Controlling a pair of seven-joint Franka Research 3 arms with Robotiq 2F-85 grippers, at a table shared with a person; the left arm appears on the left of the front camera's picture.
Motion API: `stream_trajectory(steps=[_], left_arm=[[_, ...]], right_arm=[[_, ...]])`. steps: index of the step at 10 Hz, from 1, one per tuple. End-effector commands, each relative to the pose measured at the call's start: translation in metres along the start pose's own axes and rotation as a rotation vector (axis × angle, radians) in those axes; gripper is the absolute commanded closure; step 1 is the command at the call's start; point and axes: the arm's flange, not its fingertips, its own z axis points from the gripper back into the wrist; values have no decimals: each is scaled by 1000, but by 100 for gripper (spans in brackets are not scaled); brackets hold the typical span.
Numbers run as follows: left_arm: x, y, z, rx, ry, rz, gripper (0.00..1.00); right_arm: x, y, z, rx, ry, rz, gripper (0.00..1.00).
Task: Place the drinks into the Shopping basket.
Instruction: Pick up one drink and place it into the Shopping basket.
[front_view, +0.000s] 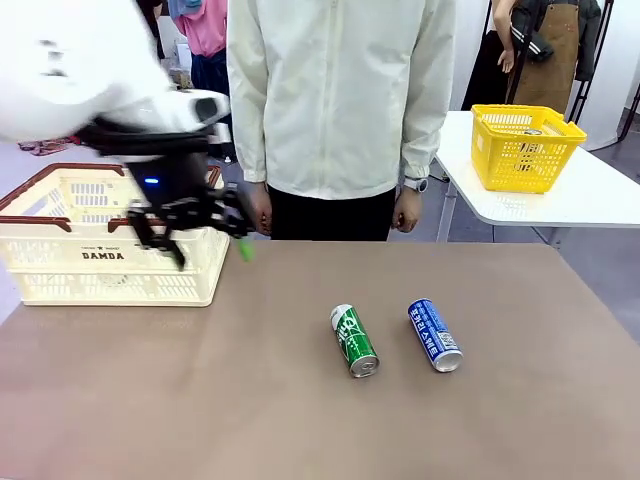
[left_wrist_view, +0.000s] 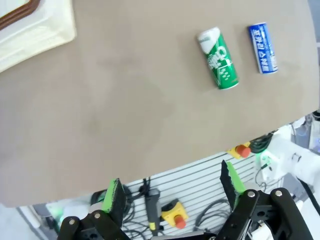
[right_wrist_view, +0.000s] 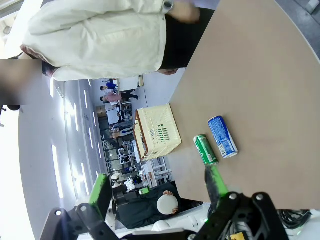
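Left gripper (front_view: 208, 245) hung spread and empty near the basket (front_view: 100, 280); right gripper (right_wrist_view: 157, 187) gaped, empty too; blue can (front_view: 434, 335) and green can (front_view: 354, 340) lay side by side, apart, on the table (front_view: 250, 400).

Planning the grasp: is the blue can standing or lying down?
Lying down: the blue can rests on its side on the table.

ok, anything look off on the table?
Only the cans: the green-and-white can and the blue-and-white can both lie on their sides mid-table, close but apart. No spill or dent shows. The DAMDA basket sits upright; the left claw is open and empty.
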Motion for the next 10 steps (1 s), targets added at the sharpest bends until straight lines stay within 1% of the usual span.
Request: stream_trajectory(steps=[1,2,3,4,5,6,7,8,10], left_arm=[[38,-53,-27,43,33,-3,0],[55,-84,-53,57,64,-60,0],[72,-115,-84,91,88,-82,0],[79,-130,-103,146,75,-28,0],[84,-148,-130,179,71,-9,0],[84,-159,-152,223,57,-32,0],[83,-167,-171,224,74,-64,0],[82,-172,-189,210,59,-62,0],[82,-172,-216,192,18,9,0]], right_arm=[[1,1,2,6,6,27,0],[1,1,2,6,6,27,0],[1,1,2,6,6,27,0],[1,1,2,6,6,27,0],[1,1,2,6,6,27,0],[1,1,2,6,6,27,0],[1,1,2,6,6,27,0],[1,1,2,6,6,27,0],[1,1,2,6,6,27,0]])
